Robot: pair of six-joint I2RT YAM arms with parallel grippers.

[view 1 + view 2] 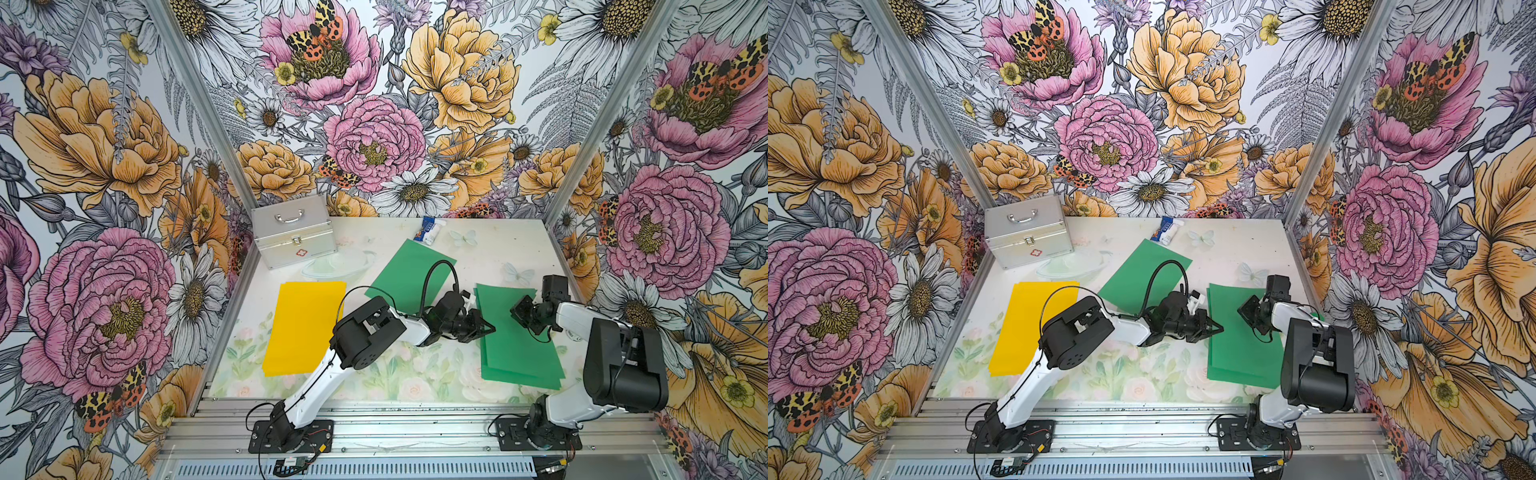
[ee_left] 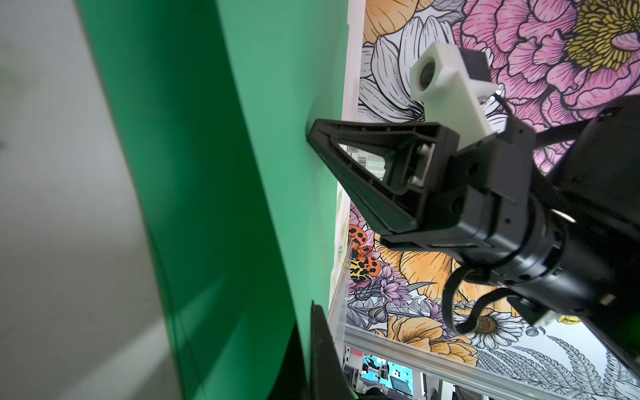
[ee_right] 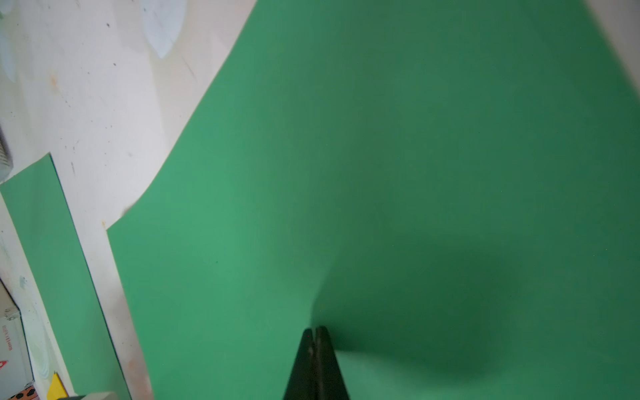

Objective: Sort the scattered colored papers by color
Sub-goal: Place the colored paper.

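Observation:
A yellow paper lies flat at the left of the table in both top views. One green paper lies askew at mid-back. A stack of green papers lies at the right. My left gripper is at that stack's left edge. In the left wrist view it is shut on the edge of the top green sheet, which bows upward. My right gripper is shut, its tips resting on the same green sheet with nothing between them.
A silver metal case stands at the back left corner. A small blue-and-white packet lies at the back wall. Flowered walls close in the table on three sides. An aluminium rail with both arm bases runs along the front.

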